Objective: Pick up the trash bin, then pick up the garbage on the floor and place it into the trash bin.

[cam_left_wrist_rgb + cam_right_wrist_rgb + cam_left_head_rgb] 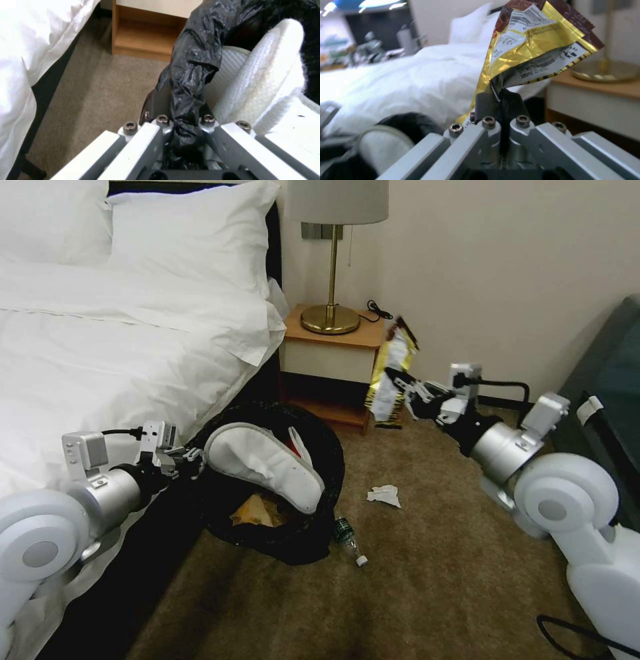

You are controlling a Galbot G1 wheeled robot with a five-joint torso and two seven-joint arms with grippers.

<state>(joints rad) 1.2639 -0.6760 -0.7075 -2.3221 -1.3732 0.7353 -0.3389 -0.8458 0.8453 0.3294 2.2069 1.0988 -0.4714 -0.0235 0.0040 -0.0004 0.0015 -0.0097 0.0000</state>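
Head view puts my left tool (pixel 190 455) nearest, low beside the bed (pixel 100 353), clamped on a pinch of black liner at the rim of the trash bin (pixel 320 447). I read that as my weak point: in the left wrist view the jaws hold crinkled plastic, not a hard edge, so the liner could slide out or tear and let the bin sag. The bin is tipped toward me with its wide mouth open. 1 white slipper (pixel 263 463) lies across the opening, partly over the rim, and could tumble back out if the bin jolts. Something tan shows deeper inside.

On the carpet (pixel 433 580) just beside the bin lies a small green bottle (pixel 348 539), and a crumpled white tissue (pixel 384 495) sits a little farther out; both are not yet collected.

Farther off, my right tool (pixel 400 383) is closed on the snack wrapper (pixel 390 373), held up in front of the nightstand (pixel 333 347), well apart from the bin mouth. The right wrist view shows only a thin fold of yellow-silver foil between the jaws, so I judge it might slip free or flutter wide of the mouth.
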